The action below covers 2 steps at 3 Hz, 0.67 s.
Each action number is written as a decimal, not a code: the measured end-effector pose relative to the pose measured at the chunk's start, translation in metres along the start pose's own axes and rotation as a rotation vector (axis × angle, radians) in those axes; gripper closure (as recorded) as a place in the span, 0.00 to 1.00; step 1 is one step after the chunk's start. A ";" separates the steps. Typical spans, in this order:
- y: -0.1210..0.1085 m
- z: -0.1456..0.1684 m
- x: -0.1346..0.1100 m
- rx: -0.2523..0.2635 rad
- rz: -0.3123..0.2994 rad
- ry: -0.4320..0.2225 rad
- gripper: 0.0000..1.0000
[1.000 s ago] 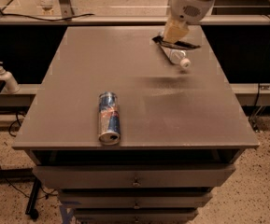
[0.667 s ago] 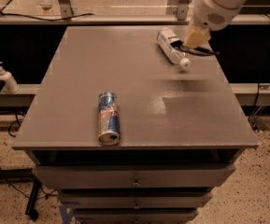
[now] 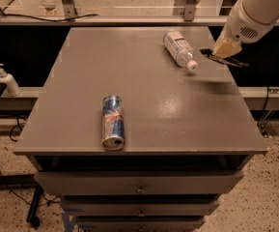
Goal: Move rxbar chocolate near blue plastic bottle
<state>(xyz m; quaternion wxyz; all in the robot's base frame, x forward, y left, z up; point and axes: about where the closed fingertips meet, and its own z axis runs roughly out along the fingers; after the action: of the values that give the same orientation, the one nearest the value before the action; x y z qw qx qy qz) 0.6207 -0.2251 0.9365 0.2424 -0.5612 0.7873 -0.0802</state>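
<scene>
The blue plastic bottle (image 3: 179, 48) lies on its side at the back right of the grey table (image 3: 144, 105), its white cap pointing toward the front right. My gripper (image 3: 222, 55) hangs over the table's right edge, just right of the bottle's cap and apart from it. It is shut on a thin flat black thing, the rxbar chocolate (image 3: 230, 61), held above the table top. The bar is seen edge-on and its lettering does not show.
A blue and silver drink can (image 3: 112, 122) lies on its side near the front left of the table. Drawers (image 3: 139, 185) sit under the table top. A white pump bottle (image 3: 6, 80) stands on a ledge at the left. A rail runs behind the table.
My gripper has moved right, from above the bottle to the table's right edge, carrying the black bar with it. The bottle, earlier partly covered, now shows in full. The can has not moved.
</scene>
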 end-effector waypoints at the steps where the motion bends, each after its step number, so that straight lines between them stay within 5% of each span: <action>1: -0.003 0.016 0.011 -0.009 0.012 0.001 1.00; 2: -0.001 0.035 0.016 -0.030 0.007 -0.001 1.00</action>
<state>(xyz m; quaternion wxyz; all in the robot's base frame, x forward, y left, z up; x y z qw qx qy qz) 0.6338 -0.2349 0.9022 0.2345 -0.5622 0.7902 -0.0674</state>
